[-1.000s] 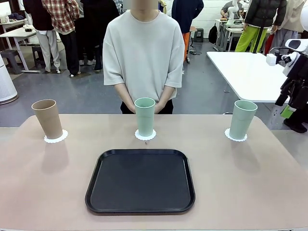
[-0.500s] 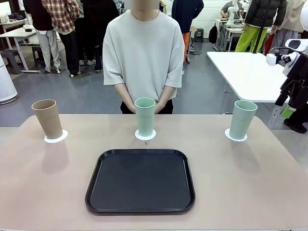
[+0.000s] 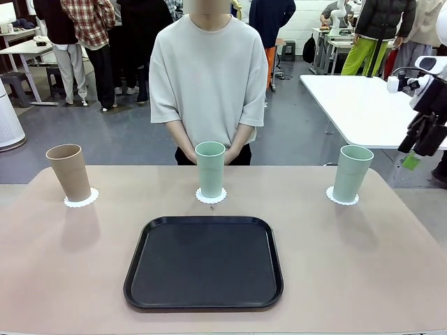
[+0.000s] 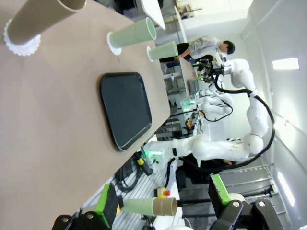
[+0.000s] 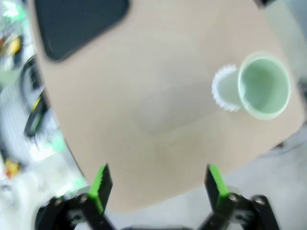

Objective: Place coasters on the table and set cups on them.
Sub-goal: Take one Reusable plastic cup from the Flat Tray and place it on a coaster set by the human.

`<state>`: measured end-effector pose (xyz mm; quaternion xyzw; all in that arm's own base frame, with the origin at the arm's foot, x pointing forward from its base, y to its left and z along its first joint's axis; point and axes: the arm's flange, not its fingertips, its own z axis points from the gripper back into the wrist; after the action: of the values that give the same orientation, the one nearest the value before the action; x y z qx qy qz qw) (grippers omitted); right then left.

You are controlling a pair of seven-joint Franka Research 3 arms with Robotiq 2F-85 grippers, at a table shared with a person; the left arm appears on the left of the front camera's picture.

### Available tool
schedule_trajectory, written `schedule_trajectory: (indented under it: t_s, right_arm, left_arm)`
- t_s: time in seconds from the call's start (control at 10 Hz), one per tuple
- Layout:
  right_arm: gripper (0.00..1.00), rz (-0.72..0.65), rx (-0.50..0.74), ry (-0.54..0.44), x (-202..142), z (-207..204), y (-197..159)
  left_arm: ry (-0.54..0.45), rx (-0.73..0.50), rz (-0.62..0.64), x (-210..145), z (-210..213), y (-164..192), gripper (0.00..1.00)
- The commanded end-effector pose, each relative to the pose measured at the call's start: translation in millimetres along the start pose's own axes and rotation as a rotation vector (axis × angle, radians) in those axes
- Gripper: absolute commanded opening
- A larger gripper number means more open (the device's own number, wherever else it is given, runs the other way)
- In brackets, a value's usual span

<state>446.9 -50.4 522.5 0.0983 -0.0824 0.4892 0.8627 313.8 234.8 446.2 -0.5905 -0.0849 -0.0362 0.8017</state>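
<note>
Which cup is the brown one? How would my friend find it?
Start at the black tray in the middle of the table. Three cups stand beyond it, each on a lacy white coaster. The brown cup is the far-left one; the other two are pale green.

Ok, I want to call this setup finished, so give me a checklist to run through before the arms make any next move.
1. Tan cup upright on its coaster: ok.
2. Middle green cup on its coaster: ok.
3. Right green cup on its coaster: ok; the right wrist view shows it off-centre.
4. Left gripper open, holding nothing: ok.
5. Right gripper open, holding nothing: ok.
6. Person's hands away from the cups: ok; they are at the waist.
</note>
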Motion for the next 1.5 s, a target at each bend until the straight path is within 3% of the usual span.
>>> schedule_trajectory:
  t_s: [0.0,0.2,0.3,0.5,0.6,0.7,0.8,1.0,1.1,1.4]
  right_arm:
    - [1.0,-0.322,-0.023,-0.125,10,-20,17]
    - [1.0,-0.485,-0.06,0.124,11,-24,46]
    - [1.0,-0.5,-0.03,0.191,16,-15,61]
    - [1.0,-0.516,-0.06,0.259,18,-5,73]
    - [1.0,-0.526,-0.071,0.148,14,-19,53]
    - [1.0,-0.538,-0.07,0.204,16,-13,68]
    - [1.0,-0.51,0.338,-0.115,-6,-15,62]
    - [1.0,-0.584,0.661,-0.488,-64,-18,40]
    - [1.0,-0.623,0.746,-0.586,-90,-27,28]
    - [1.0,-0.677,0.861,-0.672,-152,-47,44]
  left_arm:
    - [-0.013,-0.014,-0.009,-1,1,-2,1.0]
    - [-0.013,-0.014,-0.009,-1,1,-2,1.0]
    - [-0.013,-0.014,-0.009,-1,1,-2,1.0]
    - [-0.013,-0.014,-0.009,-1,1,-2,1.0]
    - [-0.013,-0.014,-0.009,-1,1,-2,1.0]
    - [-0.013,-0.014,-0.009,-1,1,-2,1.0]
    - [-0.013,-0.014,-0.009,-1,1,-2,1.0]
    - [-0.013,-0.014,-0.009,-1,1,-2,1.0]
    - [-0.013,-0.014,-0.009,-1,1,-2,1.0]
    - [-0.013,-0.014,-0.009,-1,1,-2,1.0]
